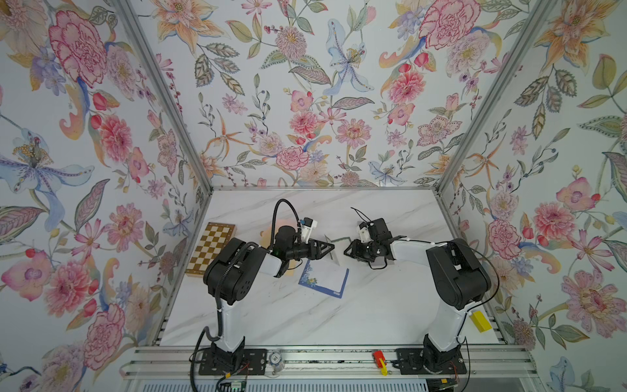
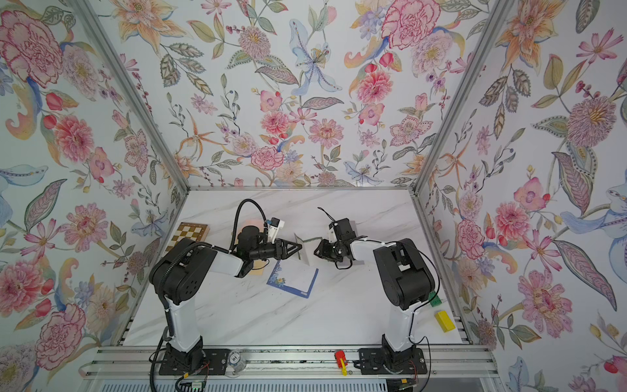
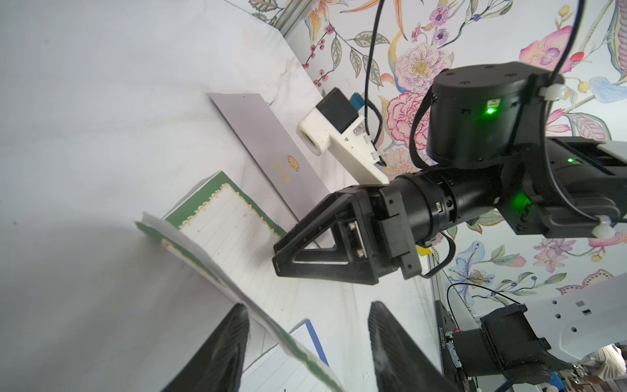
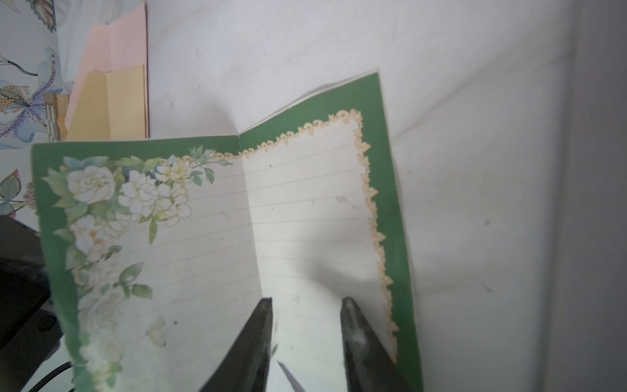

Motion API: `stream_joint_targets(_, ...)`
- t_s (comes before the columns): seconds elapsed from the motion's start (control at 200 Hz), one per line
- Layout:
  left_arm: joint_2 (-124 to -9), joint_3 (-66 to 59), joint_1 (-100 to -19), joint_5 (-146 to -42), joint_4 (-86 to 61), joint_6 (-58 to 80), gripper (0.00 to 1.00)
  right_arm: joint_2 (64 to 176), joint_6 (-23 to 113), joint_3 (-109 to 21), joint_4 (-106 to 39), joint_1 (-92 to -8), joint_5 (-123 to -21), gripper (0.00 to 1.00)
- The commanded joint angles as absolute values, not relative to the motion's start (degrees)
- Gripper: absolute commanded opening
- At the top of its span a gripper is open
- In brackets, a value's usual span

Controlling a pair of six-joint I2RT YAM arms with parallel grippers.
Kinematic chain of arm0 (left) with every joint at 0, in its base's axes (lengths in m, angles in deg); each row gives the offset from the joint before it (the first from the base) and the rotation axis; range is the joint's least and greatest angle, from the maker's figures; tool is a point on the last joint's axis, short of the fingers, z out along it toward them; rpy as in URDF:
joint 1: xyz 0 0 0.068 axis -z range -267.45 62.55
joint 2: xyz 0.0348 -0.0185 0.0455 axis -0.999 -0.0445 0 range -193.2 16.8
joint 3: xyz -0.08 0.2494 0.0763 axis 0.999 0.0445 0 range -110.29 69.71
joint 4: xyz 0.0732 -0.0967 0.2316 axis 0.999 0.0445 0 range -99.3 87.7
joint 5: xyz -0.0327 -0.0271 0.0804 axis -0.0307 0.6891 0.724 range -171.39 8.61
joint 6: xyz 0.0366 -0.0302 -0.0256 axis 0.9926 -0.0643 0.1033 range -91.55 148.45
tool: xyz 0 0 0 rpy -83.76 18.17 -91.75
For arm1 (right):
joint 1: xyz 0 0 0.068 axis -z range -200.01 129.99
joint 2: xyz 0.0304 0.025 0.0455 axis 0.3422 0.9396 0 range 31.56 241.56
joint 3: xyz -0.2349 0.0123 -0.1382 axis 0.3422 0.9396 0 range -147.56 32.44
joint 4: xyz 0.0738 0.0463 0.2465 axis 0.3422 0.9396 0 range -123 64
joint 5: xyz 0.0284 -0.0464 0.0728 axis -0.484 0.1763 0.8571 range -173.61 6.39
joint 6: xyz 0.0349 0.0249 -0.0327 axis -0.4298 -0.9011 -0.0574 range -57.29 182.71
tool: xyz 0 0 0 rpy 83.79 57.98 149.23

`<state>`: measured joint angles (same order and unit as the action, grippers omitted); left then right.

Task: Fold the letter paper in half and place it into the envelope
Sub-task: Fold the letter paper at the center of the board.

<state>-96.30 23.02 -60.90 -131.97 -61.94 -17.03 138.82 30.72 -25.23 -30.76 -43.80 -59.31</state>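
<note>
Caught the green-bordered letter paper [image 4: 220, 237] mid-fold in the middle of the desk [image 1: 305, 322], between the left jaws and the right jaws. Lay with its plain lined half flat on the marble; stood with its flowered half tilted up from a sharp centre crease, well short of closing. Judged folding as the step in hand, about halfway, with the envelope step not yet begun.

Found the left jaws spread, with the raised half running through the gap and perhaps leaning on one side, not pinched. Found the right jaws parted too, gripping nothing, poised low over the flat half by the crease; could not tell whether touching it.

Called next, most likely, for tipping the raised half over onto the flat one while pinning the flat half, then pressing along the crease. Risked skating the thin sheet across the smooth marble otherwise.

Spotted a grey envelope [image 3: 271, 152] with a gold mark flat just beside the paper's flat half, probably the destination. Noted a blue-bordered sheet [image 1: 324, 276] near the paper, and farther off a chessboard [image 1: 212, 249] with pink and yellow paper pieces [image 4: 112, 85] beside it.
</note>
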Motion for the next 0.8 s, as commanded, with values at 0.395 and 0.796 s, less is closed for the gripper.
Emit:
stream_joint_targets(0.395, -94.33, 23.44, -60.2, -128.44, -52.78, -14.03, 0.57, 143.43, 30.71, -21.47, -20.73, -43.78, -61.9, 0.38)
stream_joint_targets(0.796, -92.33, 22.65, -59.69, -126.73, -45.56, -10.87, 0.33, 143.61, 30.68, -21.32, -21.0, -43.58, -61.81, 0.38)
